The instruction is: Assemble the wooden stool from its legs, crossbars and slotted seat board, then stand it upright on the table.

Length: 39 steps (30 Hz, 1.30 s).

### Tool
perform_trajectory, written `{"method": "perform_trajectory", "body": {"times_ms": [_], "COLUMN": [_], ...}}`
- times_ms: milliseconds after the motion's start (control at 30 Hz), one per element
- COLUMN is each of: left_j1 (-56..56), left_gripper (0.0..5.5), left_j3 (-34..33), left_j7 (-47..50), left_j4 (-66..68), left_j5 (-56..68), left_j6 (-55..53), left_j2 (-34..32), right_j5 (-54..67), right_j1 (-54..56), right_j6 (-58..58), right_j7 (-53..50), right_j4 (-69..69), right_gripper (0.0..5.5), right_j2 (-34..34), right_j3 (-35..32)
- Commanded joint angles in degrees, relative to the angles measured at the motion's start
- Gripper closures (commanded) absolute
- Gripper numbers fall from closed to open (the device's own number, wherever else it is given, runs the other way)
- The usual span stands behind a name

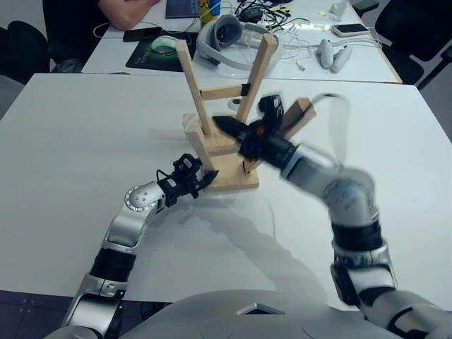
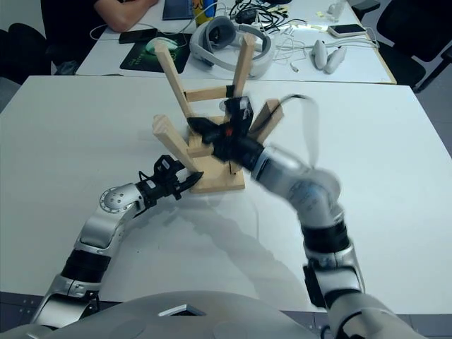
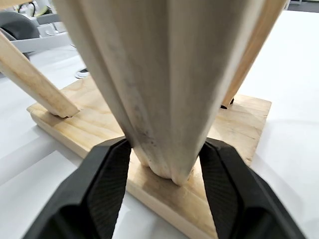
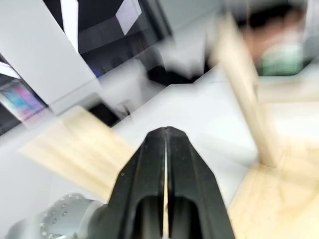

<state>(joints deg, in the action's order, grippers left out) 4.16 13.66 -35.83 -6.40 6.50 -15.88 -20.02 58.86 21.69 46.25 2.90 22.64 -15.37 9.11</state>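
Stool (image 1: 236, 180) upside down, pale wood

Pale wood stool (image 1: 219, 147) sits upside down on the table (image 1: 85, 141). Seat board (image 1: 236, 181) lies flat on the tabletop, with four legs pointing up and splayed outward. Crossbar (image 1: 220, 92) joins the two far legs. Near leg (image 1: 198, 143) is clamped at its base by the left gripper (image 1: 203, 176).

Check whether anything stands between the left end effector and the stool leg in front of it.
Nothing visible does. The leg sits between the two fingers of the left end effector, just above where it meets the seat board, with no gap showing on either side.
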Motion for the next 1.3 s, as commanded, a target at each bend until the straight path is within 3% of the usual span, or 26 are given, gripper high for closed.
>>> {"method": "perform_trajectory", "body": {"times_ms": [33, 267, 400, 500, 633, 867, 1067, 1300], "left_j1": [-1.7, -2.4, -2.2, -2.1, -1.9, -0.5, -0.3, 0.2], "left_gripper": [3.33, 3.33, 3.33, 3.33, 3.33, 3.33, 3.34, 3.34], "left_j3": [3.7, 4.4, 3.1, 1.7, -0.7, -1.8, -1.4, -0.8], "left_j7": [0.3, 2.1, 3.2, 4.1, 5.8, 4.8, 3.5, 2.8], "left_j4": [-2.0, -0.8, 0.0, 1.0, 1.8, 2.7, 3.0, 4.0], "left_j5": [0.1, -0.6, -0.8, -1.2, -1.8, -1.4, -1.0, -1.2], "left_j6": [-2.9, -2.5, -1.5, -0.5, 0.8, 0.2, -0.4, -0.2], "left_j2": [2.4, 3.5, 3.2, 2.6, 1.8, 0.9, 0.5, 0.5], "right_j5": [-0.6, 10.7, 19.6, 19.0, 15.6, 8.8, 7.6, 7.1], "right_j1": [11.1, 23.4, 25.0, 24.1, 18.8, 9.5, 15.8, 23.7], "right_j6": [-10.7, -12.1, -8.4, -7.2, -5.8, -8.5, -10.8, -12.7], "right_j7": [0.0, 0.7, 2.3, 4.8, 8.7, 7.4, 5.6, 3.5], "right_j4": [0.0, -2.1, -5.5, -8.7, -8.4, -1.3, -2.1, -1.2], "right_gripper": [5.5, 5.5, 5.5, 5.5, 5.5, 5.5, 5.5, 5.5], "right_j2": [3.8, 2.3, -5.1, -10.5, -14.0, -6.1, -2.3, -4.0], "right_j3": [-11.5, -21.7, -28.4, -31.1, -30.5, -21.8, -21.3, -24.5]}}
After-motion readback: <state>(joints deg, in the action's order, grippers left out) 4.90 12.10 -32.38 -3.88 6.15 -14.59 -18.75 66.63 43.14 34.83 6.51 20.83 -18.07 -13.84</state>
